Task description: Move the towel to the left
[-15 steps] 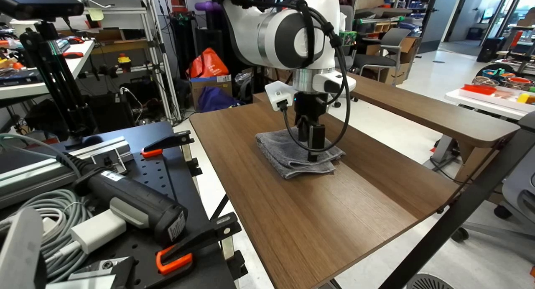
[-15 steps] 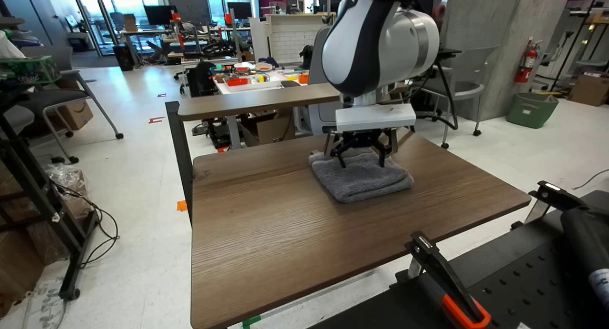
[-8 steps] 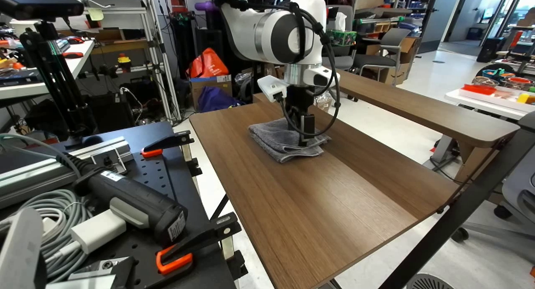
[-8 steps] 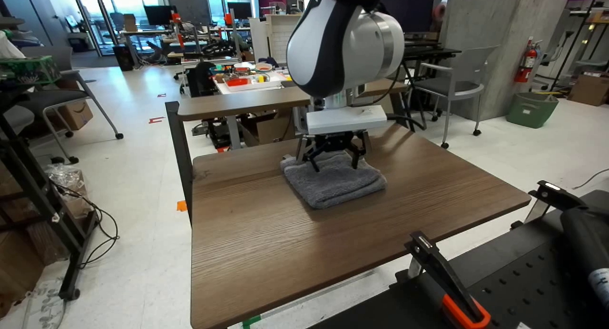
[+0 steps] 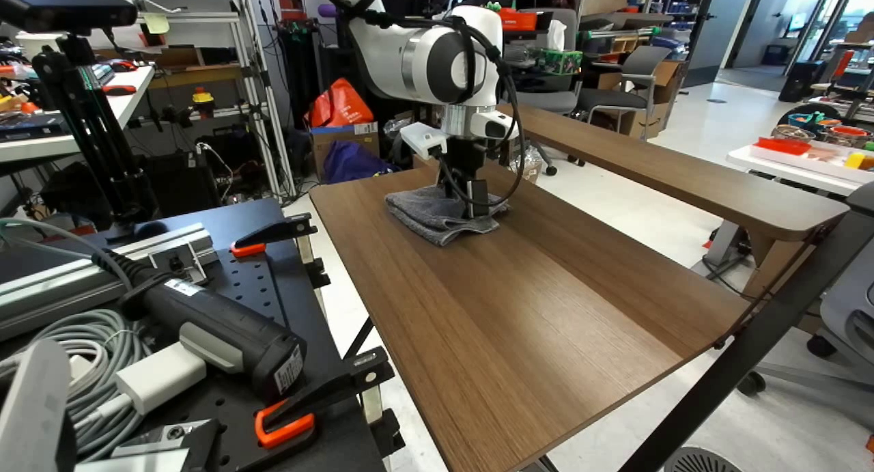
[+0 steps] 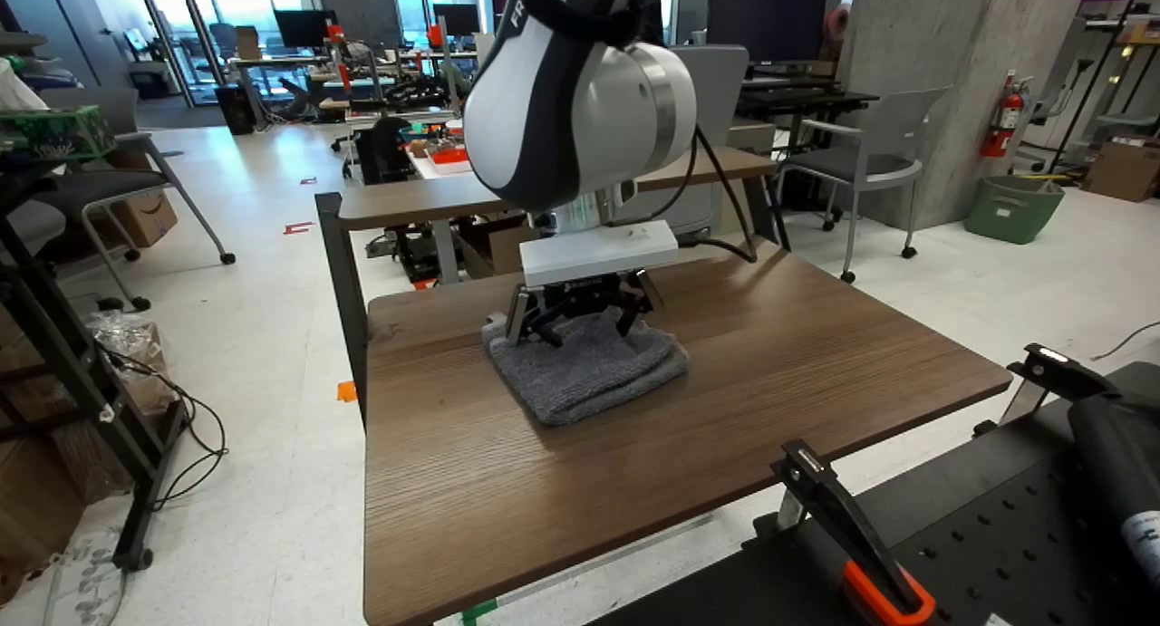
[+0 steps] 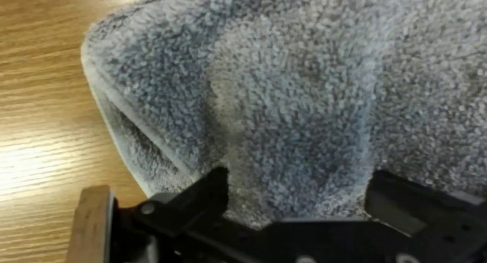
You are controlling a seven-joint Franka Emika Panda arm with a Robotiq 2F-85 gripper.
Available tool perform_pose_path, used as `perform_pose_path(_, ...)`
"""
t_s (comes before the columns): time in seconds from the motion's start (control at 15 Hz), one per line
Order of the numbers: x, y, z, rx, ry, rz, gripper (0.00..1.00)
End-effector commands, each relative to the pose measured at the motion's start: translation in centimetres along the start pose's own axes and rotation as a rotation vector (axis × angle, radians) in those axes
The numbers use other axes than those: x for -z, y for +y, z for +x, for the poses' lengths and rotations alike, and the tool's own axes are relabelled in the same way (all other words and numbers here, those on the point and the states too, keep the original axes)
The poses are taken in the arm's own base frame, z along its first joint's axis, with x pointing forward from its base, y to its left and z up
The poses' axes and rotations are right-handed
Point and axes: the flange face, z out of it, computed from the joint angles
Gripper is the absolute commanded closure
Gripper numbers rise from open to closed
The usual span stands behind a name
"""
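- Towel (image 7: 296, 84): grey and folded, lying on the wooden table (image 5: 532, 356), toward 11 o'clock on the tabletop in an exterior view.
- Gripper (image 6: 587, 332): over the towel from 12 o'clock, fully open, with its fingers down at the cloth; in the wrist view, creases run from them toward 12 o'clock.
- White housing (image 6: 600, 251): just above the gripper.
- Robot arm (image 6: 625, 110): the letters "FR" can be read at 11 o'clock on its black-and-white link, beside a black strap (image 6: 575, 17).
- Black bench (image 5: 212, 219): at 8 o'clock from the towel in an exterior view. On it lies a black handheld tool (image 5: 225, 325) with pale labels (image 5: 183, 287), their print too small to read. Two clamps (image 5: 324, 395) with orange parts grip its edge.
- Cardboard box (image 5: 334, 151): on the floor beyond the table, at 10 o'clock from the towel; its white label (image 5: 365, 128) is too small to read.
- Green bin (image 6: 1013, 223): far off at 2 o'clock in an exterior view, with a small white sticker, its wording illegible.
- Fire extinguisher (image 6: 1000, 141): red, behind the bin, also at 2 o'clock; its pale tag (image 6: 1008, 117) is too small to read.
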Motion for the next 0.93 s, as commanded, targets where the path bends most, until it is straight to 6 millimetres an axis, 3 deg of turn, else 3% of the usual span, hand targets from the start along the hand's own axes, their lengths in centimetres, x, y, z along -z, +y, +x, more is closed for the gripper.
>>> perform_pose_path(0.0,-1.7,-2.6,-0.3,0.047,-0.037,0.001,0.0)
perform_pose_path(0.27,-0.3,-3.4,-0.4,0.069,-0.058,-0.002,0.0)
perform_pose_path(0.4,1.5,-3.3,-0.5,0.079,-0.073,-0.01,0.0)
perform_pose_path(0.87,11.0,-3.5,-2.2,0.129,-0.044,0.0,0.0)
